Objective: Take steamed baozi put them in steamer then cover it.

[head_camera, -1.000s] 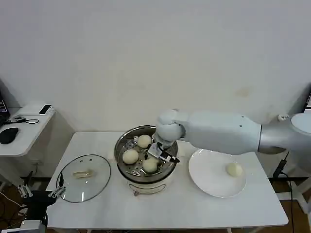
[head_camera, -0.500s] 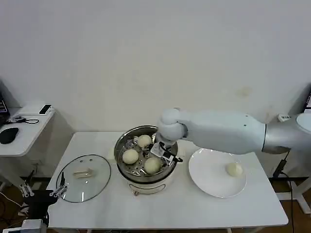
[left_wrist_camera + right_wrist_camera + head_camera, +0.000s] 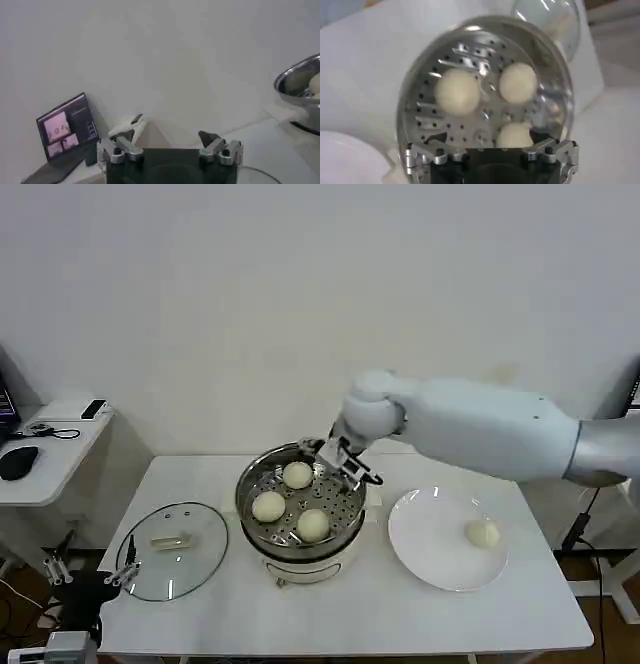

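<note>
The steamer [image 3: 262, 467] stands mid-table with three baozi on its perforated tray: one at the back [image 3: 297, 475], one on the left [image 3: 268, 506] and one in front [image 3: 313, 525]. A further baozi [image 3: 483, 533] lies on the white plate [image 3: 425, 544]. My right gripper [image 3: 345, 461] hovers open and empty over the steamer's far right rim. From the right wrist, its gripper [image 3: 492, 150] looks down on the steamer [image 3: 410, 115] and the buns [image 3: 458, 91]. The glass cover [image 3: 173, 549] lies flat on the table, left of the steamer. My left gripper [image 3: 85, 574] waits open off the table's left front corner.
A side desk [image 3: 45, 454] with a mouse and small devices stands at the left. The left wrist view shows its open gripper [image 3: 167, 142], a laptop [image 3: 67, 127] and the steamer's rim [image 3: 295, 82]. Bare table lies in front of the steamer and plate.
My right gripper has lifted out of the steamer, up and back toward its far right rim. The three baozi stay on the tray. The left arm has barely moved.
</note>
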`<state>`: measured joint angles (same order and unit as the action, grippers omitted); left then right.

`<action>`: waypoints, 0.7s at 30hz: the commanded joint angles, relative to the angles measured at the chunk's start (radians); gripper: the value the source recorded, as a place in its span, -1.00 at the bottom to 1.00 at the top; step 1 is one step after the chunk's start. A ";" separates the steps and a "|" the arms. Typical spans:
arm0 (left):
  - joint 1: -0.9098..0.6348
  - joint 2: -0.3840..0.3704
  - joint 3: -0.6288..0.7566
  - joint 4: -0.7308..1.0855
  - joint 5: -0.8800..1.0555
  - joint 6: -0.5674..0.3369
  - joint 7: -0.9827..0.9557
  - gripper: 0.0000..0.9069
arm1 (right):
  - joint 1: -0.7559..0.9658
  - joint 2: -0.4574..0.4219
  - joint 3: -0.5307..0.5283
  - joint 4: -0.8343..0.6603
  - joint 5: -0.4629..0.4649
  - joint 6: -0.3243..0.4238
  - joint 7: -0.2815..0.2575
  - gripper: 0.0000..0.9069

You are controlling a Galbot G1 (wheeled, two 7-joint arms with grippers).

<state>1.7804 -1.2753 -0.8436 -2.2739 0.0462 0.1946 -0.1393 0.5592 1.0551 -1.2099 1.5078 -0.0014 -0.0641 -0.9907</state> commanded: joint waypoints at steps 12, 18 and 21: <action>-0.049 0.041 0.068 0.035 0.003 0.001 0.002 1.00 | -0.102 -0.580 0.117 0.130 -0.077 -0.224 0.003 1.00; -0.059 0.047 0.085 0.040 0.004 0.001 0.002 1.00 | -0.231 -0.658 0.192 0.101 -0.144 -0.225 0.003 1.00; -0.057 0.049 0.090 0.041 0.005 0.001 0.002 1.00 | -0.325 -0.670 0.270 0.072 -0.149 -0.229 0.002 1.00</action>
<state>1.7287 -1.2317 -0.7715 -2.2368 0.0502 0.1955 -0.1372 0.4425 0.5683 -1.0905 1.5956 -0.0902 -0.2578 -0.9892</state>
